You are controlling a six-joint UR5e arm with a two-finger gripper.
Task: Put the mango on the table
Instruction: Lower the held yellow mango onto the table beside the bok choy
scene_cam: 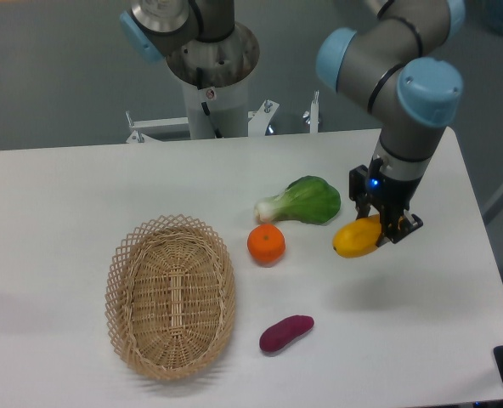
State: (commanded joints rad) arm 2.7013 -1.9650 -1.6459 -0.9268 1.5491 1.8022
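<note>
White desk carries four loose items; the arm reaches in from the upper right.

Basket: oval wicker, lying at 8 o'clock of the desk, nothing visible inside it.
Orange: near desk centre, just off the basket's rim at its 2 o'clock, not touching it.
Bok choy: at 1 o'clock of the orange, close to it; green leaves point right, white stalk end points left.
Sweet potato: purple, at 6 o'clock of the orange, well apart from it, just beside the basket's lower right edge.

Mango: yellow-orange, at 3 o'clock of the orange and 5 o'clock of the bok choy, near the leaf edge but apart from it. Long axis roughly level, slightly raised on the right. A soft shadow lies on the desk below and to its right; the fruit is held clear of the surface.

End effector: black, pointing down from the wrist, fingers closed narrowly onto the mango's right end; most of the fruit sticks out to the left of the fingers. Bare desk lies below and right of the mango; the bok choy is the nearest neighbour.
</note>
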